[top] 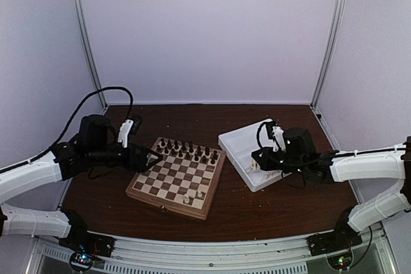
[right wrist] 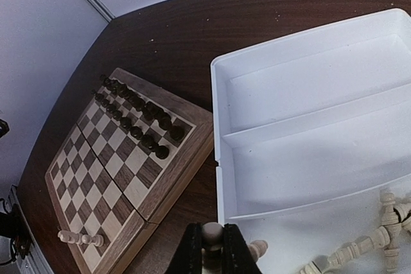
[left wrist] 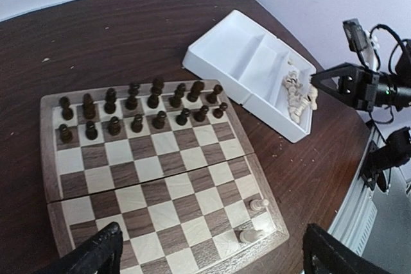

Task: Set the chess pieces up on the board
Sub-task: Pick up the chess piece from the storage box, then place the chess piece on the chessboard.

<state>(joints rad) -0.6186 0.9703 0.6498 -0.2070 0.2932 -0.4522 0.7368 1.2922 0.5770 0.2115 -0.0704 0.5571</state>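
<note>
left gripper [top: 153,157]: hovering over the left edge of the board, its fingers [left wrist: 96,256] standing wide apart and holding nothing.
right gripper [right wrist: 212,251]: reaching over the end compartment of the tray, its fingers [right wrist: 192,255] pressing together on a cream piece [right wrist: 212,234], whose rounded top is showing between them.
board [top: 174,174]: lying on the dark bench [top: 257,210] between the two arms, sitting slightly askew.
chess pieces on the board [left wrist: 253,219]: two cream ones standing upright, close together, at the near right corner.
chess pieces in the tray [left wrist: 298,97]: lying in a loose heap in the end compartment, just beneath the right gripper.
dark pieces [top: 186,150]: standing upright and filling the two far rows of the board.
tray [top: 237,140]: white, in three compartments, sitting just right of the board with a strip of bench showing between them.
in the way: the tray's low wall is standing between the heap and the board; the dark pieces are lining the far side, well apart from the two cream ones.
black cable [top: 109,94]: looping up behind the left arm, clear of the board.
</note>
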